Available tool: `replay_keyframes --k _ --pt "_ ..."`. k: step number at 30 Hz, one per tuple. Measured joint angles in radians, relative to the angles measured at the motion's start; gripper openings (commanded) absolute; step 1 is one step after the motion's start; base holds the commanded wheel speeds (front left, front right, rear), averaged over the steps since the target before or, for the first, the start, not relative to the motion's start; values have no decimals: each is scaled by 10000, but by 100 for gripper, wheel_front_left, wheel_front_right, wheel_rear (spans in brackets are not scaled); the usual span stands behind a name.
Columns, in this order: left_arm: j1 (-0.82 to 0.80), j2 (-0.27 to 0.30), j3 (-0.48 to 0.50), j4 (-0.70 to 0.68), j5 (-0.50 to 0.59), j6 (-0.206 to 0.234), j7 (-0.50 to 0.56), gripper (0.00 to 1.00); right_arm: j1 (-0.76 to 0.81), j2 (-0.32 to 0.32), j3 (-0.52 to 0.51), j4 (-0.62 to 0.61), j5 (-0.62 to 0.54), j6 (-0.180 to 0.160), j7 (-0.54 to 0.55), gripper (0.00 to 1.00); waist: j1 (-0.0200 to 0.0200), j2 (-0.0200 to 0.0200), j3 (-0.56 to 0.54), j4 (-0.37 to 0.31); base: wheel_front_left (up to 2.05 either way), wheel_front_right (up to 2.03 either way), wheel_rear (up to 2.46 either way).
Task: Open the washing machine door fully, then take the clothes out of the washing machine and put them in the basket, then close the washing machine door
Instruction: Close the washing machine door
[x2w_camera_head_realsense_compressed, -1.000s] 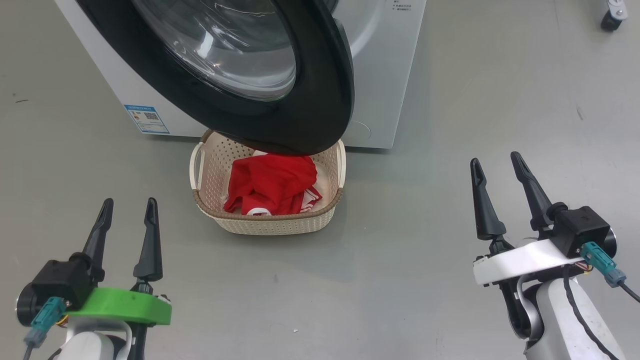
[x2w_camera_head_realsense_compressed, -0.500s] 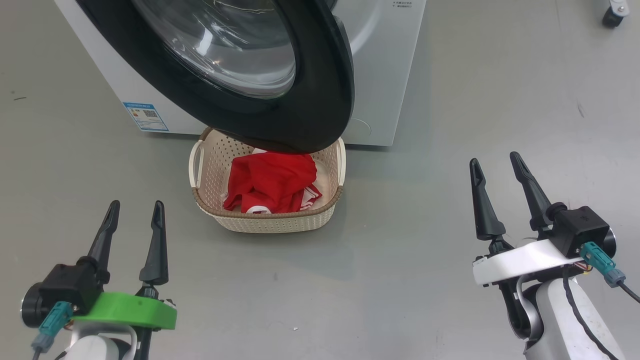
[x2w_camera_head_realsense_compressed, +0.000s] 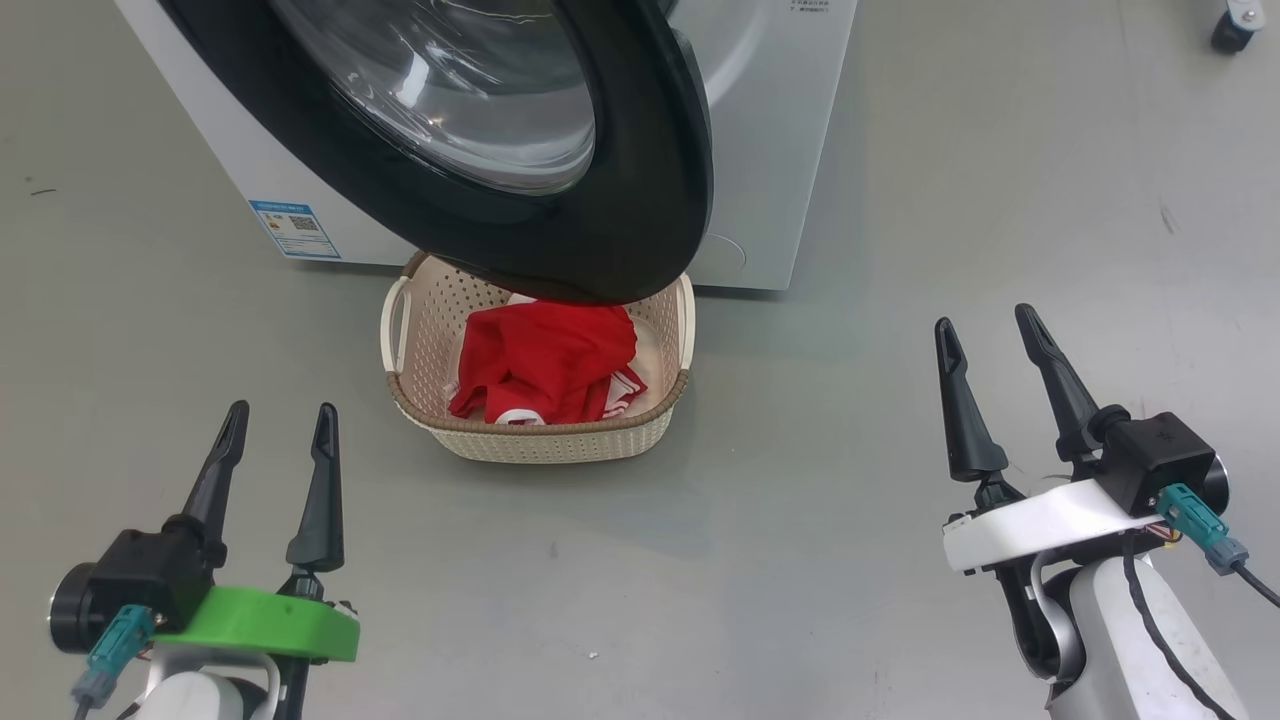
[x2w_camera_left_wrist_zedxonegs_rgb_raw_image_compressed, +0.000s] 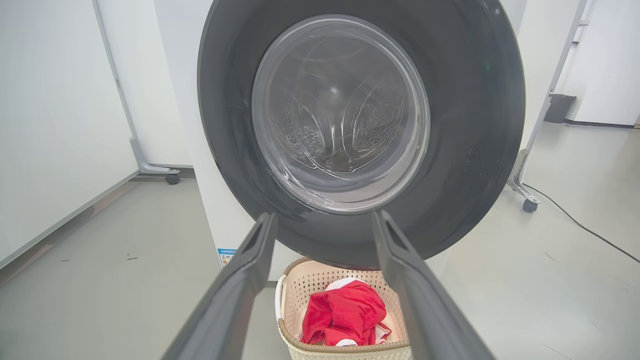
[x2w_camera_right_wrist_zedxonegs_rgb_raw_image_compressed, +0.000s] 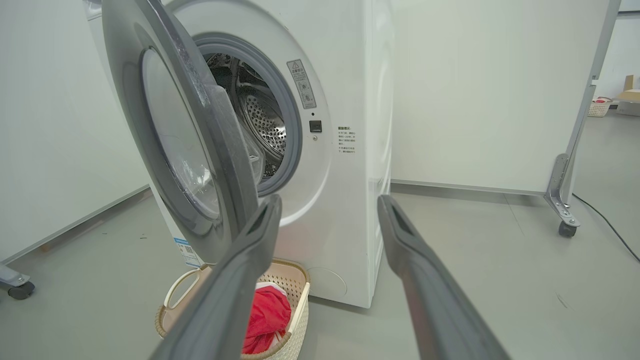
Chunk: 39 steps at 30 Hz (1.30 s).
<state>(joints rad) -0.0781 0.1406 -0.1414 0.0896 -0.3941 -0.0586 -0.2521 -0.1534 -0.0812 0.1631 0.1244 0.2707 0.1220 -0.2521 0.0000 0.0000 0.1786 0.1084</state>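
Beyond the left hand (x2w_camera_head_realsense_compressed: 281, 407), clothes (x2w_camera_head_realsense_compressed: 545, 360) lie in the basket (x2w_camera_head_realsense_compressed: 545, 442).

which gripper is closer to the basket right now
Left. The left gripper hovers open off the near left corner of the basket; the right gripper, also open, is much farther off to its right side.

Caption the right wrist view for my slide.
Open right pincer faces the half-open washing machine door, red clothes in the basket beneath.

The washing machine door (x2w_camera_head_realsense_compressed: 640, 200) overhangs the basket (x2w_camera_head_realsense_compressed: 540, 445) — its near half lies open.
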Motion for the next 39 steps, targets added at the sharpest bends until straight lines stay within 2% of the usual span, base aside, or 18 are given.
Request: replay_keyframes --k 11,12,13,14,15,28,39 --pt "10 -73 52 8 228 -132 0 100 -8 -115 230 -35 0 0 2 100 0 0 52 65 0 0 0" --pt "10 -79 52 8 278 -153 0 100 -12 -127 257 -44 0 0 2 95 0 0 57 70 0 0 0" --pt "10 -90 52 8 290 -173 0 100 -12 -132 272 -50 2 0 2 75 0 0 64 75 0 0 0" --pt "10 -104 50 4 316 -173 0 100 -12 -132 274 -63 23 0 2 29 0 0 77 81 0 0 0" --pt "10 -121 29 0 374 -182 0 100 -12 -148 272 -98 25 0 2 1 0 0 99 91 0 0 0" --pt "-11 -330 -247 -65 677 -349 0 100 -489 -715 913 -357 -109 0 0 0 0 0 581 464 0 0 0" --pt "-360 -587 -481 -165 723 -447 0 100 -1997 -1461 2773 -293 -345 2 77 0 0 0 1277 1062 0 0 0"
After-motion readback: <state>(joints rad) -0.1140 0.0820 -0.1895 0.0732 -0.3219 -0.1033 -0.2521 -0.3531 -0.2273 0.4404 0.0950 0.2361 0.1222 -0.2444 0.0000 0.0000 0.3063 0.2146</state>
